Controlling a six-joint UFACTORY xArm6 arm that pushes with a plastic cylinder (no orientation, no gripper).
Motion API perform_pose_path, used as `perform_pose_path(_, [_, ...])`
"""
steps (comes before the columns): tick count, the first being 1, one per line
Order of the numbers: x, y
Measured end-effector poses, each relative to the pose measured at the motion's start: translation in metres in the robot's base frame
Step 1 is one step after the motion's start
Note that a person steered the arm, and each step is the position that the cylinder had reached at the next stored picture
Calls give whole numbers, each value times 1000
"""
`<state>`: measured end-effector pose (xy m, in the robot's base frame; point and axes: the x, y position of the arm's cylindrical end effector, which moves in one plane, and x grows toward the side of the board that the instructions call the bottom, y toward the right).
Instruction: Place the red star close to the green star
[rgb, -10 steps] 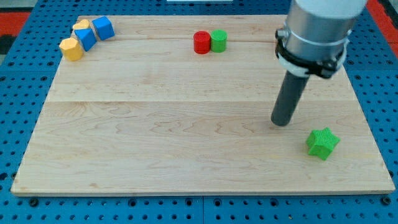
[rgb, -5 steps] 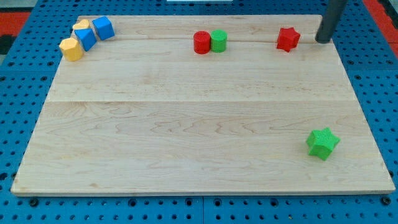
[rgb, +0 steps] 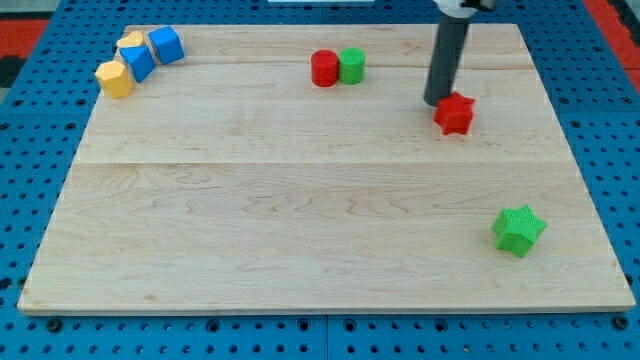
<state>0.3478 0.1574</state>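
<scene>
The red star (rgb: 455, 114) lies on the wooden board at the upper right. My tip (rgb: 436, 102) stands right against the star's upper left side, touching it. The green star (rgb: 519, 230) lies at the lower right of the board, well below and a little right of the red star.
A red cylinder (rgb: 324, 68) and a green cylinder (rgb: 351, 66) stand side by side at the top middle. Two blue blocks (rgb: 165, 44) (rgb: 137, 61) and two yellow blocks (rgb: 115, 78) (rgb: 130, 40) cluster at the top left corner.
My tip moved from the board's top right edge to the red star's upper left. The red star has slid down and slightly left from its earlier place.
</scene>
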Motion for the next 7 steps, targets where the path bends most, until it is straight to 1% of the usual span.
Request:
perform_pose_path(1, [-5,3])
perform_pose_path(2, [12,25])
perform_pose_path(3, [46,38])
perform_pose_path(5, [103,37])
perform_pose_path(6, [118,38])
perform_pose_path(7, [116,19])
